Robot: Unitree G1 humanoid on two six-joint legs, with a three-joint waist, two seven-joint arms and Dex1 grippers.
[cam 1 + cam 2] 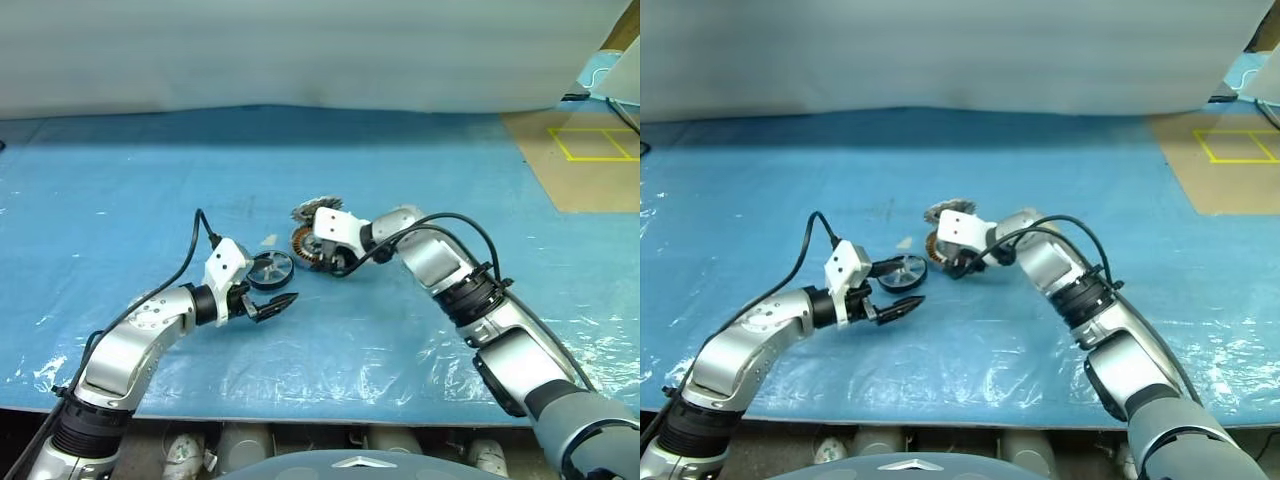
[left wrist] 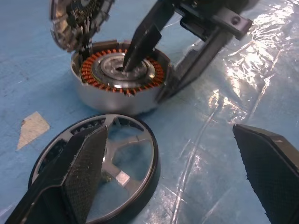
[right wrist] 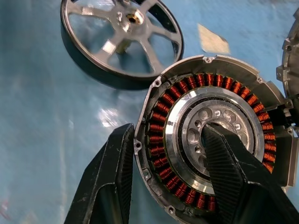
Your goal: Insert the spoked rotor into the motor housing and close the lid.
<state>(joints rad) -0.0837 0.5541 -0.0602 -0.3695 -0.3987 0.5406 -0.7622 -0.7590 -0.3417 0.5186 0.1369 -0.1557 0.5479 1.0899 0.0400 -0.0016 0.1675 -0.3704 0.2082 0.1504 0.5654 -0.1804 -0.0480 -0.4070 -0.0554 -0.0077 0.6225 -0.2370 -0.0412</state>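
The right gripper [image 3: 166, 179] clamps the motor housing [image 2: 119, 81] wall, one finger inside, hiding part of the windings. The lid [image 2: 77, 21] is cut off, tilted at the housing's rim. The left gripper [image 2: 182, 182] gapes over the spoked rotor [image 3: 122, 39], which lies just beside the housing on the blue, plastic-covered tabletop [image 1: 400, 190].

blue plastic sheet [image 1: 400, 170] over table, pale wall [image 1: 300, 50] behind.

Glossy crinkled blue plastic sheet [image 1: 420, 350], shiny metal spoked rotor [image 3: 122, 42], copper-wound metal motor housing [image 3: 210, 140], ribbed matt black fingers [image 3: 229, 172]
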